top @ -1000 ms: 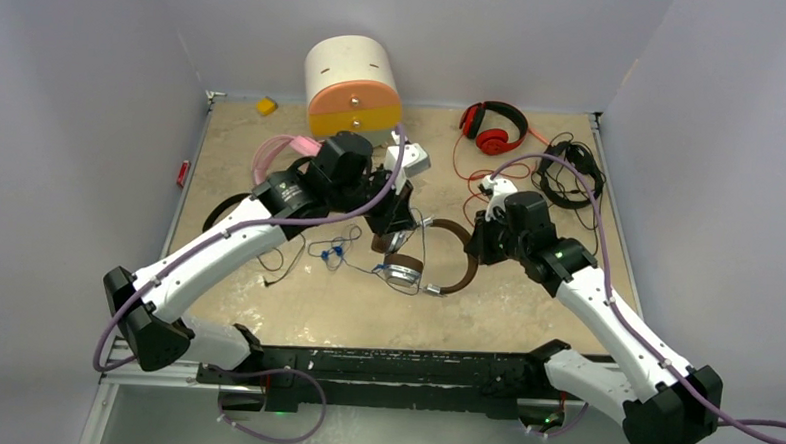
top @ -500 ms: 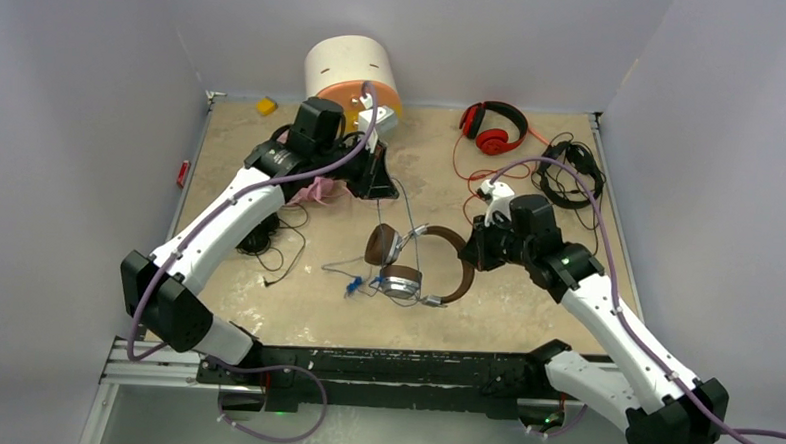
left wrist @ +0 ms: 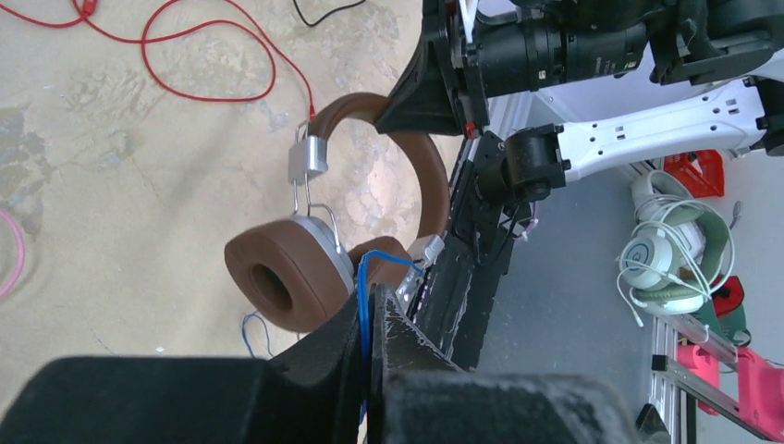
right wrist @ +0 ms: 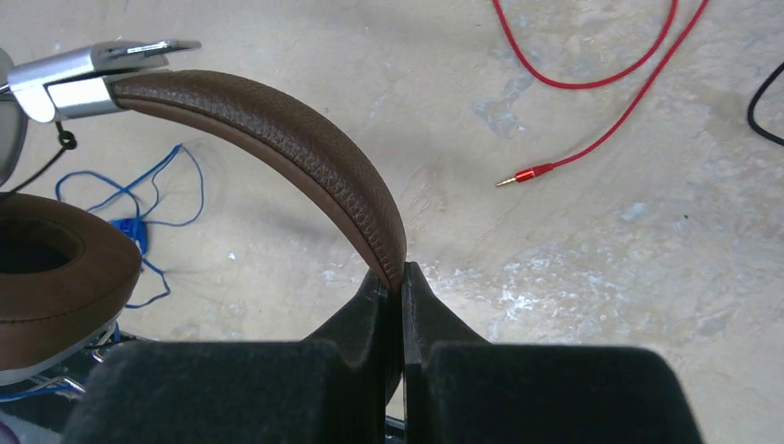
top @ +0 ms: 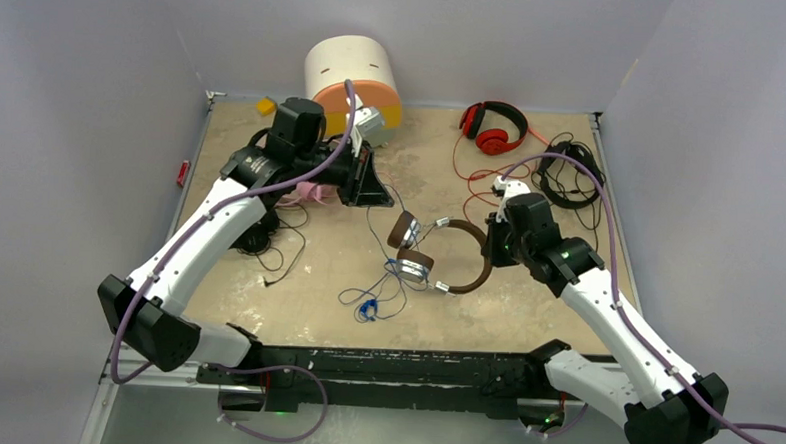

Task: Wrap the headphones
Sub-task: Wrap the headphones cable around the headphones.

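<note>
The brown headphones (top: 438, 254) with silver hinges are held tilted over the middle of the table. My right gripper (top: 490, 246) is shut on their brown headband (right wrist: 305, 139), which runs into the jaws (right wrist: 403, 273). Their thin blue cable (top: 374, 299) runs from the ear cups (left wrist: 277, 277) up to my left gripper (top: 382, 196), which is shut on it (left wrist: 370, 298). The rest of the cable lies in loose loops near the front. The red headphones (top: 493, 126) and a black pair (top: 569, 175) lie at the back right. A pink pair (top: 310, 190) shows partly behind my left arm.
The white-orange-yellow drawer box (top: 353, 75) stands at the back, just behind my left wrist. A red cable with its plug (right wrist: 527, 176) lies on the table behind the brown headband. Another black pair (top: 256, 240) lies under my left arm. A small yellow piece (top: 265, 105) sits at the back left.
My left gripper has swung back and left toward the drawer box, drawing the blue cable out. The brown headphones have shifted right and tilted up. The loose cable loops slid toward the front.
</note>
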`<control>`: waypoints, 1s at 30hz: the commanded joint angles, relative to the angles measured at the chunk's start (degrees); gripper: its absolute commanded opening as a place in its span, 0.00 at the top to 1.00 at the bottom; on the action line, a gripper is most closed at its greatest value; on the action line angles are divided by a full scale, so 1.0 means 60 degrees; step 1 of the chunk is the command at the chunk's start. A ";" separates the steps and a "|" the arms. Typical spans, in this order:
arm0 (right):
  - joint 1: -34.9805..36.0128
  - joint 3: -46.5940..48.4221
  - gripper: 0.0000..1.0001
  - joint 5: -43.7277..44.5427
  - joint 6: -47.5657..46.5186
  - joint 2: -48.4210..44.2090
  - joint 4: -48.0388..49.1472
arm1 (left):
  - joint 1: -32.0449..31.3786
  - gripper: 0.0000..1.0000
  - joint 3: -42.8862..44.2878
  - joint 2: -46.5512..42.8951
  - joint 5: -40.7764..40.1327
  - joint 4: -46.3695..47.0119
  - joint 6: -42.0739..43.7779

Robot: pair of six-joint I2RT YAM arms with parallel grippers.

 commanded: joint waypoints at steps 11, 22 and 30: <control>0.0019 0.1481 1.00 0.3366 0.0962 -0.0026 -0.1302 | 0.0026 1.00 0.1217 0.0482 -0.1535 -0.2424 0.1425; 0.0016 0.1639 1.00 -0.1228 -0.0681 -0.0300 -0.0396 | 0.0010 1.00 0.1155 0.0604 -0.0427 -0.1143 0.1724; 0.0015 0.1646 1.00 -0.3009 -0.0977 -0.0046 -0.0547 | 0.0010 1.00 0.1751 0.1270 0.0767 -0.0297 0.1295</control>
